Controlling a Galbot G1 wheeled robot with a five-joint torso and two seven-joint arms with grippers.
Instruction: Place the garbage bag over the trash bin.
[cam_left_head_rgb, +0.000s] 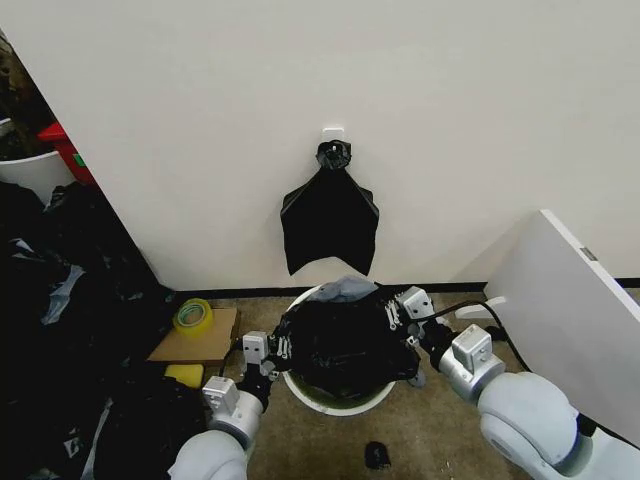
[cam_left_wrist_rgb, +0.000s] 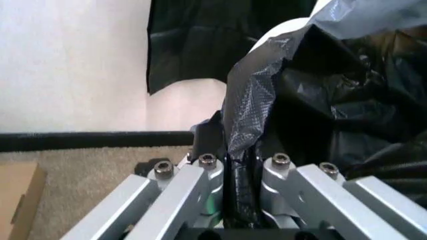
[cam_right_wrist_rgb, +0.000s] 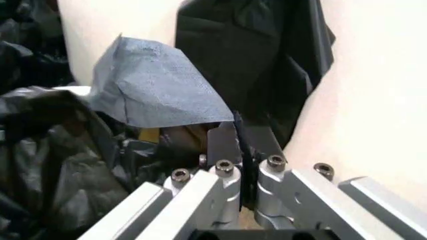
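The trash bin (cam_left_head_rgb: 336, 403), a round white bucket, stands on the floor before the wall. The garbage bag (cam_left_head_rgb: 345, 345), glossy crinkled black plastic, lies bunched across the bin's mouth, with a grey fold (cam_left_head_rgb: 346, 289) raised at the far rim. My left gripper (cam_left_head_rgb: 276, 348) is at the bin's left rim, shut on the bag's edge (cam_left_wrist_rgb: 248, 105). My right gripper (cam_left_head_rgb: 402, 308) is at the far right rim, its fingers (cam_right_wrist_rgb: 223, 177) pinching a thin black strip of the bag (cam_right_wrist_rgb: 67, 165). The bag hides most of the bin's inside.
A flat fan-shaped black bundle (cam_left_head_rgb: 330, 225) hangs on the wall above the bin. On the left, a yellow tape roll (cam_left_head_rgb: 193, 316) sits on cardboard (cam_left_head_rgb: 205, 345) beside a heap of black plastic (cam_left_head_rgb: 60, 300). A white board (cam_left_head_rgb: 570, 300) leans at right. A small black scrap (cam_left_head_rgb: 376, 455) lies on the floor.
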